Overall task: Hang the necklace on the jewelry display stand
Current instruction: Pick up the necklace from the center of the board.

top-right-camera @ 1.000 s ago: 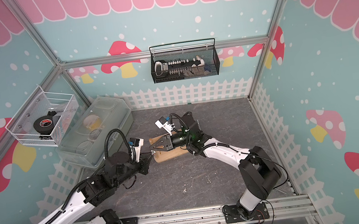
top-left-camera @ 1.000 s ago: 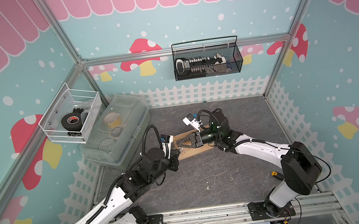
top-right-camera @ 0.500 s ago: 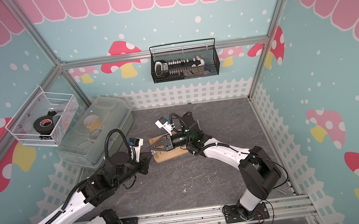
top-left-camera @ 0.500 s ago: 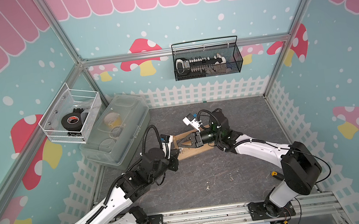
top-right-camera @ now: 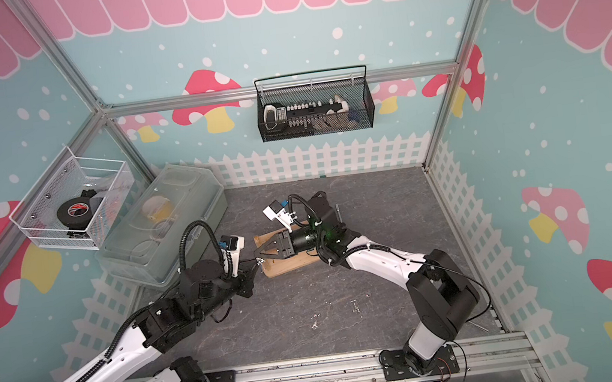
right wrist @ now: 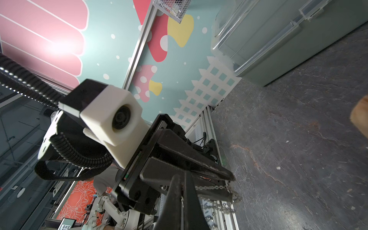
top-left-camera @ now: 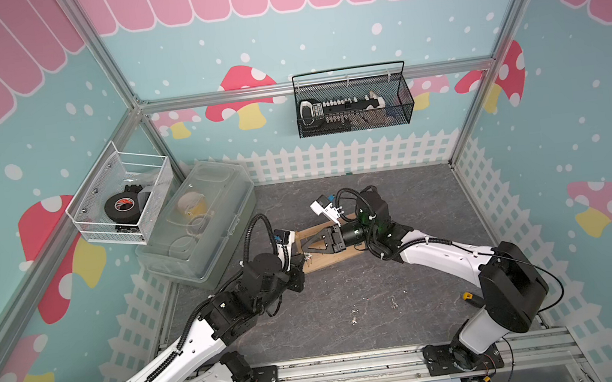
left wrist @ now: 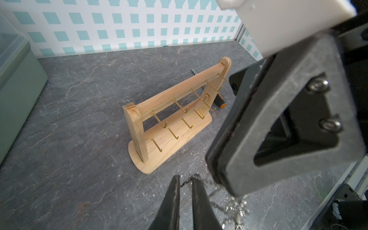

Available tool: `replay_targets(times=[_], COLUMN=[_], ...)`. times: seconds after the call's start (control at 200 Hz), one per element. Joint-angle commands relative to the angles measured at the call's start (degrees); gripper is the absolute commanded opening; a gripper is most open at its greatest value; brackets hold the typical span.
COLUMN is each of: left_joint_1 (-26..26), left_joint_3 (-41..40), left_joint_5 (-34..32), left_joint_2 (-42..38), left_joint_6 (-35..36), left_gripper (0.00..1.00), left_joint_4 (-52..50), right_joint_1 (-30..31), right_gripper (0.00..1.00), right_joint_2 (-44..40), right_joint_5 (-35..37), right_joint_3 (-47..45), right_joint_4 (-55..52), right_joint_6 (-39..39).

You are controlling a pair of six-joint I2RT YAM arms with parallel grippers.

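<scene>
Stand: The jewelry display stand (left wrist: pixel 138 131) stood upright about mid-table on the grey table (top-left-camera: pixel 348 304), its long base running roughly left to right.
Pegs: Two rows of gold pegs (left wrist: pixel 180 105) stuck out from its crossbars toward the near side.
Necklace: The necklace (right wrist: pixel 211 187) was off the table and not on any peg. It was held in the air just near and left of the stand's left end. A short run of chain was stretched between the two grippers, and the rest hung below them in a silvery bunch (left wrist: pixel 237 207).
Left gripper: The left gripper (left wrist: pixel 186 179) reached in from the near left. Its jaws were drawn narrow, with the chain lying across the open slit at their tips.
Right gripper: The right gripper (right wrist: pixel 182 177) reached leftward over the stand. Its jaws were pressed together on the other end of that taut run of chain.
Meeting point: In both top views the two grippers came tip to tip at the stand's left end, almost touching.
Box: A clear lidded box (top-left-camera: pixel 202 227) sat at the far left of the table, apart from the stand.
Walls: A black mesh basket (top-left-camera: pixel 354 116) hung on the far wall. A white wire basket (top-left-camera: pixel 118 205) on the left wall held a tape roll (top-left-camera: pixel 122 207).
</scene>
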Motion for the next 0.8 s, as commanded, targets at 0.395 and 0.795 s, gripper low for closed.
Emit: replay_targets(times=[0.395,0.795], left_joint_1=[-1.1,-1.2], left_joint_3=[-1.6,-4.6], left_joint_5=[-2.5,-2.8], left_joint_2=[0.6,-0.4], left_joint_6=[0.9,-1.2], left_gripper=[0.15,0.16], left_joint_4=[4.7,9.1], right_joint_1=[0.9,0.9], right_gripper=[0.00,0.00], right_joint_2=[1.6,1.4], right_joint_5=[-0.4,-0.9], right_joint_3=[1.4,1.3], right_joint_4=[4.4,6.5], right_joint_6=[3.4,4.9])
